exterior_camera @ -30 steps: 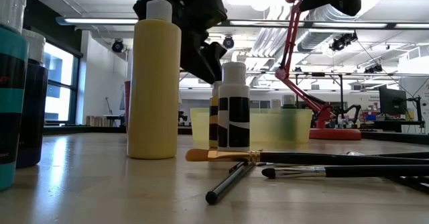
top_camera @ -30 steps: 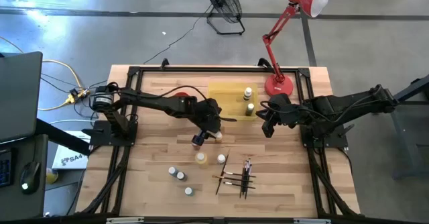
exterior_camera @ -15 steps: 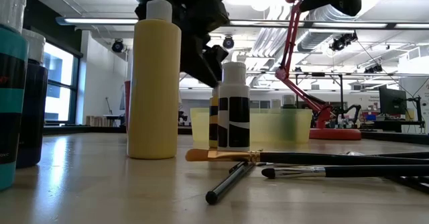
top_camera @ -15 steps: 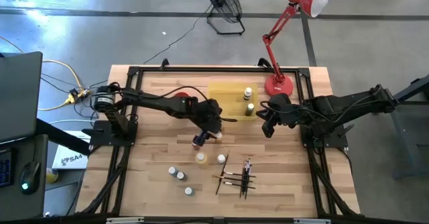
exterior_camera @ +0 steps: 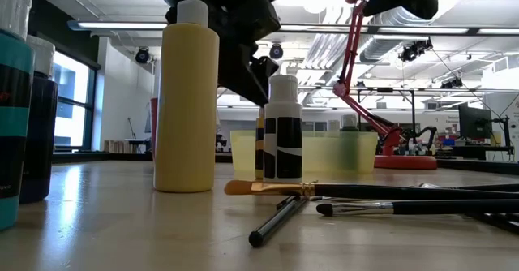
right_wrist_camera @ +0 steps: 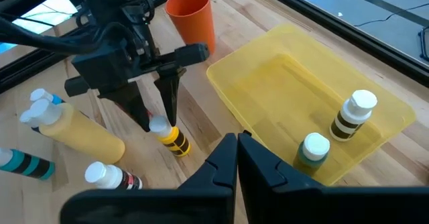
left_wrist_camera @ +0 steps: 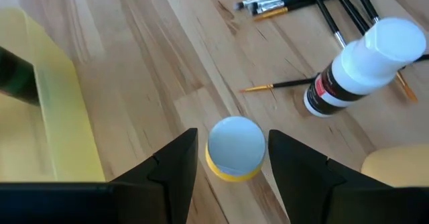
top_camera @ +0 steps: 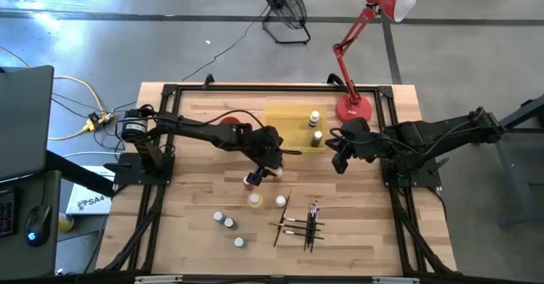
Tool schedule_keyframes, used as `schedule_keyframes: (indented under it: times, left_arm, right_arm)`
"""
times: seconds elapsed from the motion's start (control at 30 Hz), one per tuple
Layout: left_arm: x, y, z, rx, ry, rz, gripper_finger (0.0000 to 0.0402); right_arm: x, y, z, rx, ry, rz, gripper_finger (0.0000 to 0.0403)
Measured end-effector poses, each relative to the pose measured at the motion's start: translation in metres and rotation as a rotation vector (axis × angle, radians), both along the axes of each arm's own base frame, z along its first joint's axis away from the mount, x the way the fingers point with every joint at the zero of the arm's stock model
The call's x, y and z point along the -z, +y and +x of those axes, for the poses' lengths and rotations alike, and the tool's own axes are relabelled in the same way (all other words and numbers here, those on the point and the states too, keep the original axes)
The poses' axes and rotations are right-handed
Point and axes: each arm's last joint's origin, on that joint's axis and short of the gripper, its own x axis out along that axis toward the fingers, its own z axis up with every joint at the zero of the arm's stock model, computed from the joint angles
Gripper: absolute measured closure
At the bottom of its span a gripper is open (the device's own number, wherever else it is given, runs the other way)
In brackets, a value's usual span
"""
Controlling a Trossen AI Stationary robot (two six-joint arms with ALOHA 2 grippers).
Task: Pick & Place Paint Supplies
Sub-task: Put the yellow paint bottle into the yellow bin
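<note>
Two bottles (top_camera: 315, 127) you see standing in the yellow tray (top_camera: 289, 124) near the desk's (top_camera: 195, 241) far edge. Left pincer (left_wrist_camera: 231, 158) half-open around a yellow bottle (left_wrist_camera: 235, 148); right pincer (right_wrist_camera: 238, 158) closed, empty.

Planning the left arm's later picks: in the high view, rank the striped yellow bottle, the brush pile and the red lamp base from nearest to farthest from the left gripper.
1. Striped yellow bottle, between the left gripper's fingers.
2. Brush pile, at the table's front.
3. Red lamp base, at the back right.
</note>
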Motion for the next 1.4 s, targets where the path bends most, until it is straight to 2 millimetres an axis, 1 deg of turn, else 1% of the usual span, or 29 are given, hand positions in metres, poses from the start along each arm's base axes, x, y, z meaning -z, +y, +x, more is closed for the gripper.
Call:
schedule_keyframes:
  times: [0.5, 0.87, 1.0, 1.1, 1.17, 1.4]
  left_arm:
    - [0.0, 0.0, -0.001, -0.019, 0.018, -0.052, 0.0224]
    - [0.0, 0.0, 0.0, -0.023, 0.012, -0.054, 0.0224]
    - [0.008, 0.0, 0.002, -0.036, 0.036, -0.062, 0.0224]
    - [0.016, 0.001, 0.009, -0.047, 0.03, -0.071, 0.0224]
    - [0.018, 0.001, 0.007, -0.058, 0.059, -0.08, 0.0224]
    - [0.016, 0.001, 0.009, -0.063, 0.025, -0.082, 0.0224]
  right_arm:
    - [0.0, 0.0, 0.0, 0.0, 0.003, -0.001, 0.0399]
    - [0.0, 0.0, 0.0, 0.0, 0.003, -0.001, 0.0399]
    - [0.0, 0.0, 0.0, 0.002, 0.002, -0.002, 0.0399]
    - [0.0, 0.0, 0.0, 0.002, 0.001, -0.002, 0.0399]
    - [0.0, 0.0, 0.0, 0.003, 0.004, -0.003, 0.0399]
    - [0.001, 0.0, -0.001, 0.003, 0.009, -0.004, 0.0399]
